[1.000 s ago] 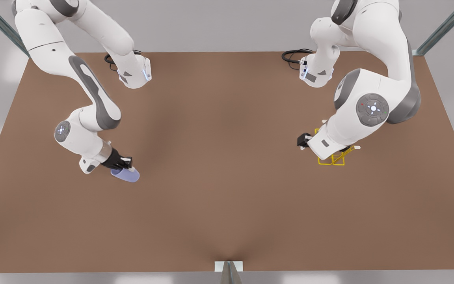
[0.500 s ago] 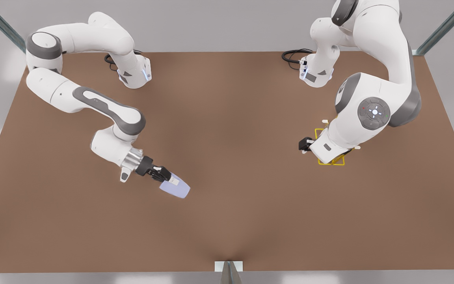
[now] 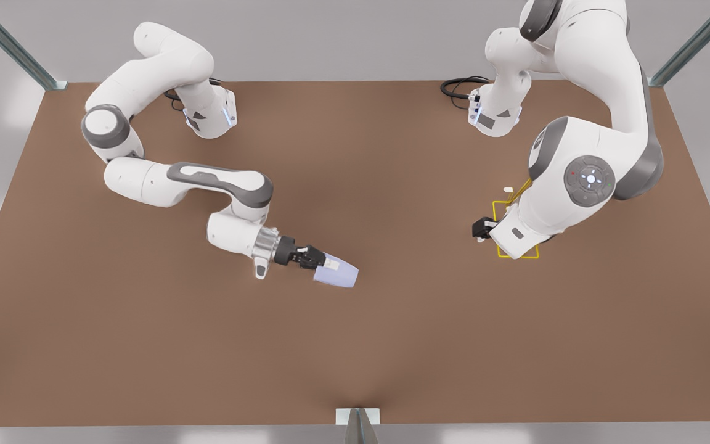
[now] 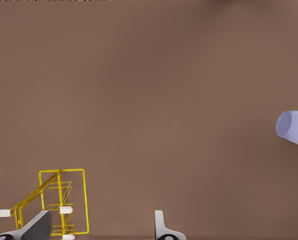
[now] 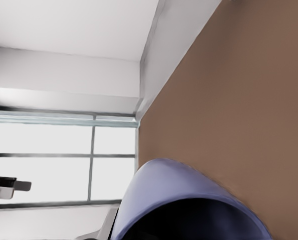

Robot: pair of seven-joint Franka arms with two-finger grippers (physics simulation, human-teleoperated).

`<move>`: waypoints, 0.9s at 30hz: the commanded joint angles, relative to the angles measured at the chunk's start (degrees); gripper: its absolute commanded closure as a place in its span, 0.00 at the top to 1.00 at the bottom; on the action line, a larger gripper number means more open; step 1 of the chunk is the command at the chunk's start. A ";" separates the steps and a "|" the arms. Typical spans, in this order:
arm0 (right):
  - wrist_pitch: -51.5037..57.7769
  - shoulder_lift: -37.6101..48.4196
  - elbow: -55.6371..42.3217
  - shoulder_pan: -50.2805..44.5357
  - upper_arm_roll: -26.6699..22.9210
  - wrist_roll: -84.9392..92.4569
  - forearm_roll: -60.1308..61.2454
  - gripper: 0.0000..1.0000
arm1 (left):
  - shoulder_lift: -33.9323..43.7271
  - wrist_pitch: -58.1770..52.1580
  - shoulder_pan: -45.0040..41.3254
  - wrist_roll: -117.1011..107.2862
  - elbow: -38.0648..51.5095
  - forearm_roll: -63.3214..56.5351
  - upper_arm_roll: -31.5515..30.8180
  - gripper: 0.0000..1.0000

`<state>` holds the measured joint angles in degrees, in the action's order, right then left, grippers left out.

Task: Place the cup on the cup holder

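The lavender-blue cup [image 3: 338, 275] hangs tilted above the table middle, with my right gripper [image 3: 325, 263] shut on its rim. Its open mouth [image 5: 189, 205] looms close in the right wrist view. The yellow wire cup holder [image 3: 518, 251] stands at the front view's right, mostly covered by my left arm. My left gripper [image 3: 482, 229] hovers open just beside the holder, on its side toward the table middle. In the left wrist view the holder [image 4: 63, 200] with its white-tipped pegs lies next to my open left gripper [image 4: 102, 217], and the cup [image 4: 295, 127] shows far off.
Brown table [image 3: 392, 345] stretches between the cup and the holder. Both arm bases [image 3: 210, 114] [image 3: 493, 114] with black cables sit at the far edge. Metal frame posts [image 3: 694, 40] stand at the back corners, and a small bracket [image 3: 358, 416] at the near edge.
My right arm has swung the cup from the front view's left side toward the table middle. My left arm has barely shifted by the holder.
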<state>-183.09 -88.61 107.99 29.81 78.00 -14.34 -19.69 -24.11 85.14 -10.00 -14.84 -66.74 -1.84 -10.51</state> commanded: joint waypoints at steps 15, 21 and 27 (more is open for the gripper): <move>0.19 -6.58 -11.39 -14.34 -3.99 -18.01 -17.48 0.21 | -0.06 -0.06 0.07 -0.37 -0.06 -1.23 -0.03 1.00; 0.19 -7.37 -11.48 -14.43 -5.66 -17.57 -18.80 0.21 | -3.04 4.94 -8.28 -46.48 -3.05 0.08 -0.82 1.00; 1.86 -7.37 -12.63 -15.40 -7.68 -17.13 -20.03 0.28 | -7.53 14.71 -13.55 -76.21 -2.61 3.60 -0.30 1.00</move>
<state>-182.45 -96.05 95.53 14.44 70.53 -28.10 -39.07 -31.06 93.74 -22.67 -38.86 -69.40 0.62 -10.82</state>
